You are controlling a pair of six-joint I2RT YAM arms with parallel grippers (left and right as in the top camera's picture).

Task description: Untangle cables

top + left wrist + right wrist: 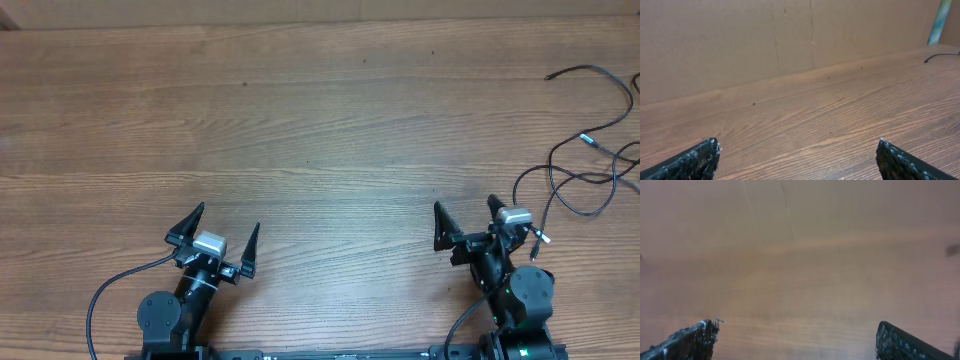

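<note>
With the left end effector (228, 216) and right end effector (465, 204) both gaping empty, the cables (588, 139) are lying crossed on the tabletop (320, 120), risking tightening under any blind pull.

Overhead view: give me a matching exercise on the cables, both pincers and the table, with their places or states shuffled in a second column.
Column one
1. cables
2. left pincer
3. right pincer
4. table

Column two
A. brown wood grain
B. open and empty, near left
C. looping at the right edge
D. open and empty, near right

Pairs: 1-C, 2-B, 3-D, 4-A
</note>
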